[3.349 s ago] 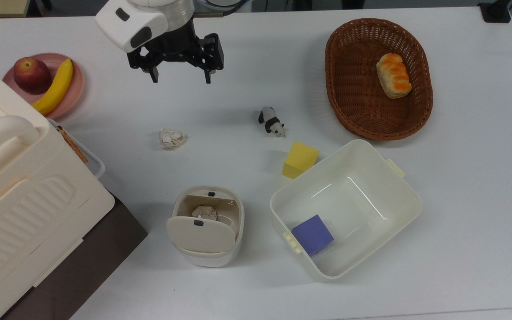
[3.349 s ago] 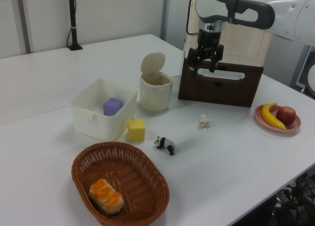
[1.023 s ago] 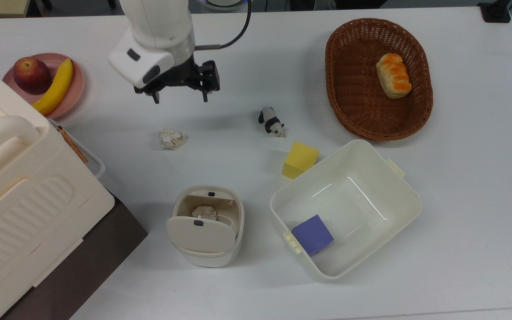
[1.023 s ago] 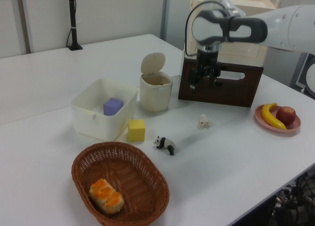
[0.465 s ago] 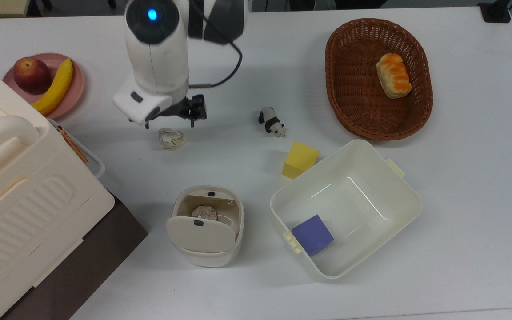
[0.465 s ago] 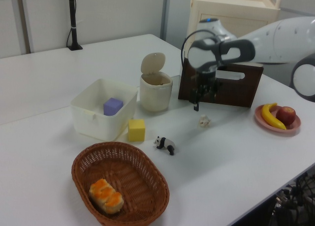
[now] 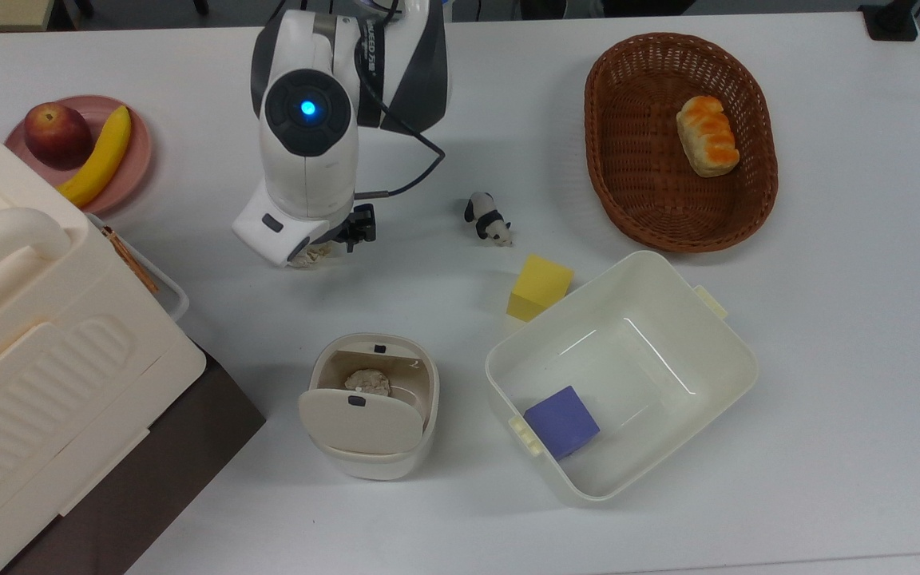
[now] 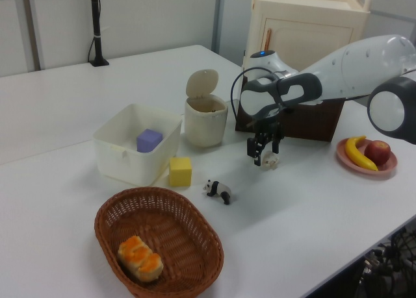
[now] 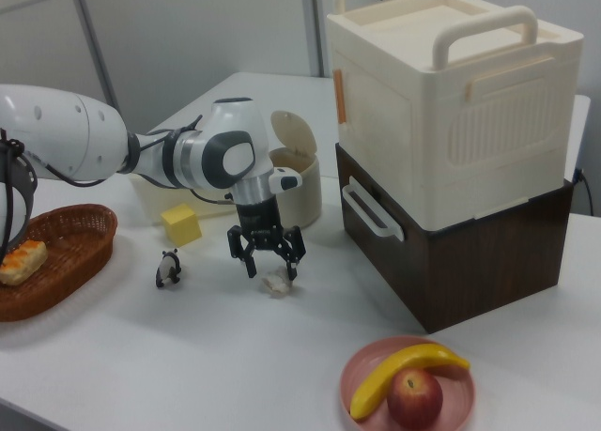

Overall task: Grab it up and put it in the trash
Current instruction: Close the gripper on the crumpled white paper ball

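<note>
We see our gripper (image 9: 270, 268) spread wide, its fingers (image 9: 250, 264) straddling the crumpled paper ball (image 9: 277, 283), which lies on the white table (image 9: 141, 356). We cannot tell whether they touch it; nothing is grasped.

Arm over desk (image 7: 827, 359), wrist housing covering most of the paper ball (image 7: 318, 254); a crumpled edge shows just below the housing. Gripper (image 7: 324, 239) at the ball, one dark finger visible at the top view's right of it. Trash bin (image 7: 370, 406) nearer the bottom edge, flap lid raised, a paper wad inside. Panda figurine (image 7: 488, 219) well apart, toward the top view's right.
</note>
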Controlling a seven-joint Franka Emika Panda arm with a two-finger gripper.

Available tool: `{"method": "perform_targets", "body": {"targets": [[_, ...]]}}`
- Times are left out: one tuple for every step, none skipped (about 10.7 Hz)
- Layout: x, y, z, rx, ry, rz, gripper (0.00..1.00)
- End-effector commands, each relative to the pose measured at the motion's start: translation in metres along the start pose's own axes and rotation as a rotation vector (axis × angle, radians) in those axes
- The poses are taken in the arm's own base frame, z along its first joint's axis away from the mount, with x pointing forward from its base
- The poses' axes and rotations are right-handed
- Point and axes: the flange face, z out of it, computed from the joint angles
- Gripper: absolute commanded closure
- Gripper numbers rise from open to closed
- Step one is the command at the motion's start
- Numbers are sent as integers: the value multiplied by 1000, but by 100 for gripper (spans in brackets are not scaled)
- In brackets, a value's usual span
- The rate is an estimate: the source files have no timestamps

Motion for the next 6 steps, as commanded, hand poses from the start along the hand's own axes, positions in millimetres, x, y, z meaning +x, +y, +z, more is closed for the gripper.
{"method": "perform_targets", "body": {"targets": [[-4,2,-1,-33,15,-100,69],[-4,5,-4,-32,18,-114,84],[-4,7,-9,-30,27,-109,95],[-5,8,-22,-26,45,-98,98],[-2,12,-43,-26,85,-78,98],[5,13,-67,-5,142,-54,98]]}}
